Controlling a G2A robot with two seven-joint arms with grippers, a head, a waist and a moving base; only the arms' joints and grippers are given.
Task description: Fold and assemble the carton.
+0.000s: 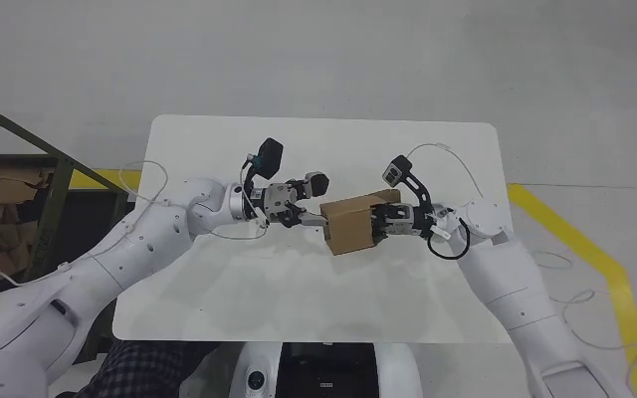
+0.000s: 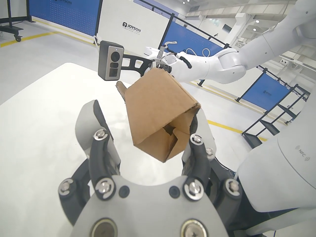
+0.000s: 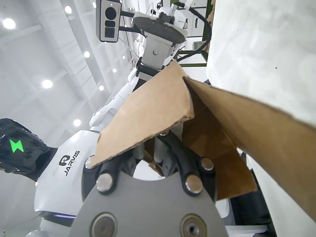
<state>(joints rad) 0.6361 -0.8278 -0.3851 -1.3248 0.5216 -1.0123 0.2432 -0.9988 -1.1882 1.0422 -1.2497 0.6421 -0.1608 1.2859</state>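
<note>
Left hand [image 2: 143, 110], spread, flanks the carton [image 2: 158, 104] edge; right hand [image 1: 386, 221] grips it.

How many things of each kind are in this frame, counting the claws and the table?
carton: 1
claws: 2, left claw and right claw
table: 1
Total: 4

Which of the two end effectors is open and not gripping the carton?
The left end effector: its fingers are spread wide at one end of the carton, whereas the right end effector is closed on the opposite end.
</note>
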